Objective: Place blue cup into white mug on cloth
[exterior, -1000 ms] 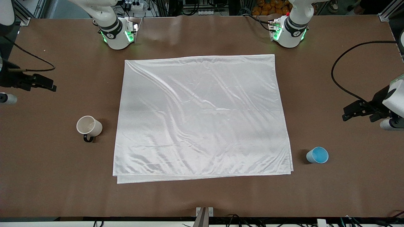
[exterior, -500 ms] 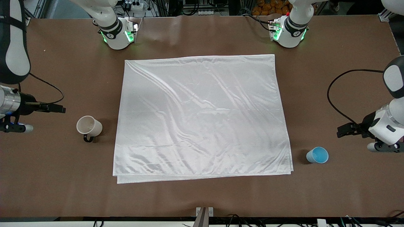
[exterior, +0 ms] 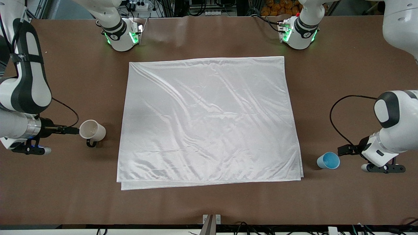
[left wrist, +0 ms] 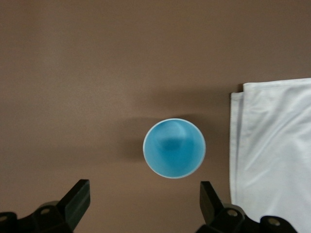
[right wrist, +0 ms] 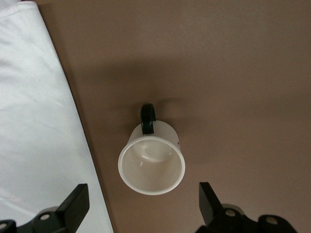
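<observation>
On the brown worktop (exterior: 209,202), the right gripper (right wrist: 141,206), jaws wide, hangs beside the cream ceramic mug with a black handle (exterior: 92,131), just off the shiny white cloth (exterior: 209,120). At the left arm's end, the left gripper (left wrist: 146,204), jaws wide, nears the small light-blue handleless cup (exterior: 328,160). Each should centre its cup between the jaws before closing.

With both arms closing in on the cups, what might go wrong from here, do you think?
The left gripper, jaws open, is beside the upright blue cup; a misaligned approach could tip it. The white mug stands off the cloth, and the right gripper might push it or snag its handle.
</observation>
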Motion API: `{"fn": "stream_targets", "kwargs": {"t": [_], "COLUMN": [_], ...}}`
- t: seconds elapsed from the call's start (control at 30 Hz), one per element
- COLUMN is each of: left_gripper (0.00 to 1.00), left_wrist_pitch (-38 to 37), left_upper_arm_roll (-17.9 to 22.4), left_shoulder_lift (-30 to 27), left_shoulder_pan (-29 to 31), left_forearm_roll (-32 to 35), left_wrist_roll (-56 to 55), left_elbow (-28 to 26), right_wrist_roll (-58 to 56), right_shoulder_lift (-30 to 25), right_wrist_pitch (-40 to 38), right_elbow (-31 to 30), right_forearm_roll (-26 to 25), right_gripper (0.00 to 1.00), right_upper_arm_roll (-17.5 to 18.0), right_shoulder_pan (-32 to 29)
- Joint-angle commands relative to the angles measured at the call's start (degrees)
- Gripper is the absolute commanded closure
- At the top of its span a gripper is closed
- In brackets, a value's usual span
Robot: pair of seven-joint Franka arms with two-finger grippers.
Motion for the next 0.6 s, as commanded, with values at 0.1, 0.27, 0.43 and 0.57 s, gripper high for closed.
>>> {"fn": "stream_targets", "kwargs": {"t": [0.1, 0.27, 0.43, 0.57], "left_gripper": [0.0, 0.0, 0.0, 0.0], "left_wrist_pitch": [2.39, 5.38, 8.01, 9.42], "left_upper_arm_roll": [-0.33, -0.33, -0.25, -0.25], "left_shoulder_lift": [2.93, 4.95, 6.53, 7.77], "left_shoulder_pan": [0.52, 0.52, 0.52, 0.43], "left_forearm_roll": [3.64, 3.64, 3.65, 3.64], "left_wrist_roll": [1.07, 1.07, 1.15, 1.07], "left_elbow": [0.95, 0.95, 0.95, 0.95], "right_wrist_roll": [-0.2, -0.2, -0.2, -0.2], "right_shoulder_lift": [4.62, 7.08, 9.46, 10.69], "right_wrist_pitch": [5.35, 7.99, 8.26, 8.34], "right_elbow": [1.23, 1.31, 1.4, 1.4], "right_forearm_roll": [-0.32, -0.32, -0.85, -1.55], "right_gripper": [0.0, 0.0, 0.0, 0.0], "right_upper_arm_roll": [0.45, 0.45, 0.45, 0.53], "right_shoulder_pan": [-0.24, 0.12, 1.0, 1.17]}}
